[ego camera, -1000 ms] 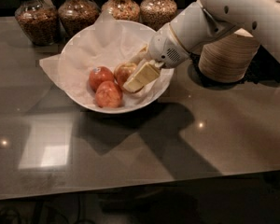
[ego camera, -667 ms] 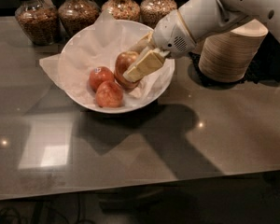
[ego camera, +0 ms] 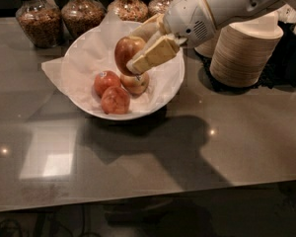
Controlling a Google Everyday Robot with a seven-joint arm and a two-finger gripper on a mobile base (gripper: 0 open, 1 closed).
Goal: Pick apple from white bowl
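Observation:
The apple point(ego camera: 126, 51), golden-yellow with a russet red-brown blush, is held in the air above the white bowl point(ego camera: 79, 58). My gripper point(ego camera: 135, 51) reaches in from the upper right and is shut on the apple, one cream finger point(ego camera: 155, 54) in front of it and one behind. The bowl has a crumpled white paper liner and holds two redder apples point(ego camera: 115, 99) at the front left and a paler yellowish apple point(ego camera: 137, 83) just below the held one.
Several glass jars point(ego camera: 37, 19) of grains stand behind the bowl. A tall stack of tan disposable bowls point(ego camera: 244, 51) stands to the right on a dark mat. The glossy dark table point(ego camera: 187, 157) runs to a front edge.
The gripper has risen up with the apple, lifting it out of the bowl. The paler apple beneath it now shows.

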